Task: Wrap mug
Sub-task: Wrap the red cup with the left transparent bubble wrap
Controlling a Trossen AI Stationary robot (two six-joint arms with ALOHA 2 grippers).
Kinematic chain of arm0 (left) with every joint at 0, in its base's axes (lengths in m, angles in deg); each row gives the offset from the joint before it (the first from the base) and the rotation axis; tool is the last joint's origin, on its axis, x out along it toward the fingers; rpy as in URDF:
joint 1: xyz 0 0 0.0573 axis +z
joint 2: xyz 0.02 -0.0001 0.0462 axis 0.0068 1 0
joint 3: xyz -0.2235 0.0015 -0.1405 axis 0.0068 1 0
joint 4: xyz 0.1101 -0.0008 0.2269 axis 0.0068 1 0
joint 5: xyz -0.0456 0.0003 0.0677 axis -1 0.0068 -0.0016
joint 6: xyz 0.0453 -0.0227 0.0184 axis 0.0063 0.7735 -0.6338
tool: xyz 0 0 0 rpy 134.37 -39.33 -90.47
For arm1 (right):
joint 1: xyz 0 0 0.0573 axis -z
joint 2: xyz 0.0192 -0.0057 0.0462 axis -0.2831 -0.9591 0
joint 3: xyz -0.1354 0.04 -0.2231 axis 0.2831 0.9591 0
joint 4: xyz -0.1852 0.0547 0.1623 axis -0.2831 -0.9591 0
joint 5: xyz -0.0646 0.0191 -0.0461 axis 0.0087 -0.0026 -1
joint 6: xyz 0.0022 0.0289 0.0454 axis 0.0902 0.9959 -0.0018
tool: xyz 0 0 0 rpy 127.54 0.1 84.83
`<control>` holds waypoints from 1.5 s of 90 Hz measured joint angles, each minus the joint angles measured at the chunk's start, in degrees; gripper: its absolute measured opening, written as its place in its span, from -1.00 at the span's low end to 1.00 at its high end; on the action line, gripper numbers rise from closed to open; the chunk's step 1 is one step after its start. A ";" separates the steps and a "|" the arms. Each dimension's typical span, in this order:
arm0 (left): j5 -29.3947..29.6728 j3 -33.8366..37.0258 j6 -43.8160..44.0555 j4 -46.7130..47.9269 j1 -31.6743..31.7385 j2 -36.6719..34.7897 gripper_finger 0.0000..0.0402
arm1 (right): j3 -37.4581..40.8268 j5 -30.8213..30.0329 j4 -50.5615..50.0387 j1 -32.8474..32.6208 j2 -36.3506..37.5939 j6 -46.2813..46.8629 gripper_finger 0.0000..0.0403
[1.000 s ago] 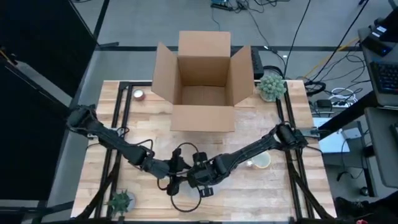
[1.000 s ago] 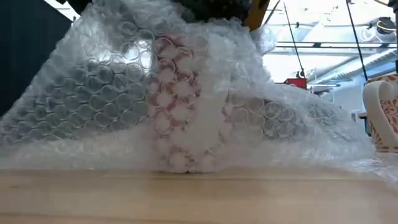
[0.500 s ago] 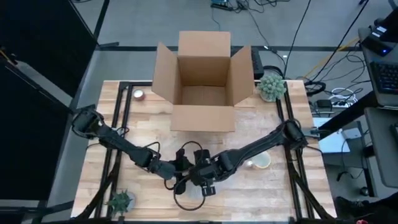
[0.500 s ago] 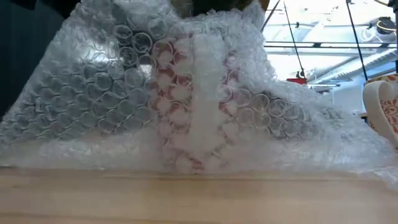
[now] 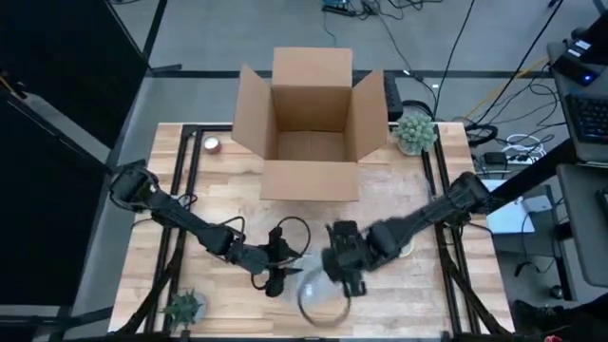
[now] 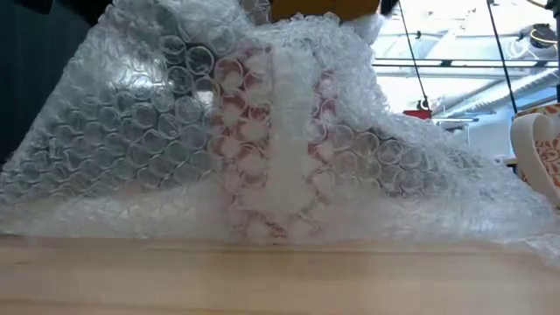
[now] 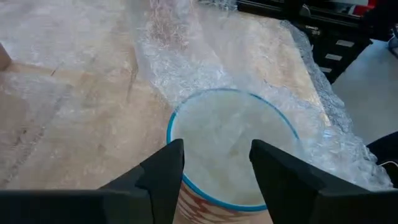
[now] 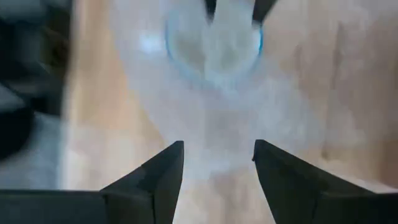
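Bubble wrap point(image 6: 289, 131) is draped over the mug point(image 6: 273, 144), whose red pattern shows through it in the low view.

Left claw point(image 7: 214, 165): fingers apart, standing either side of the mug's blue rim point(image 7: 186, 186). Whether the pads press on the wrapped wall cannot be told from the left wrist view. In the high view this claw point(image 5: 280, 275) sits at the mug's near-left side.

Right claw point(image 8: 217, 165): fingers wide, nothing between them, positioned clear of the mug with the wrap-covered opening point(image 8: 214, 43) ahead of it. In the high view it point(image 5: 344, 261) lies just to the right of the mug point(image 5: 321, 299).

Location of task item: mug upright on the bench point(image 5: 237, 209), near the front edge, sheet spread loosely around it on both sides. Wrapping judged partial; the sheet covers the top and flares out at the base, not tucked.

Surroundings: open cardboard box point(image 5: 309, 123) at the back of the bench, well apart. A second mug point(image 6: 538, 162) stands off to one side.

Risks, as judgement:
- Loose sheet may spring back off the mug, nothing appearing to pin it.
- A sideways tug on the wrap could tip the mug or drag it toward the front edge.
- The left claw closing on slippery film may slide instead of gripping.
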 joint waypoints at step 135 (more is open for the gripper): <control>0.59 -4.14 2.79 -1.63 1.88 6.34 -0.10 | 7.46 2.23 28.24 1.69 -8.78 -12.93 0.00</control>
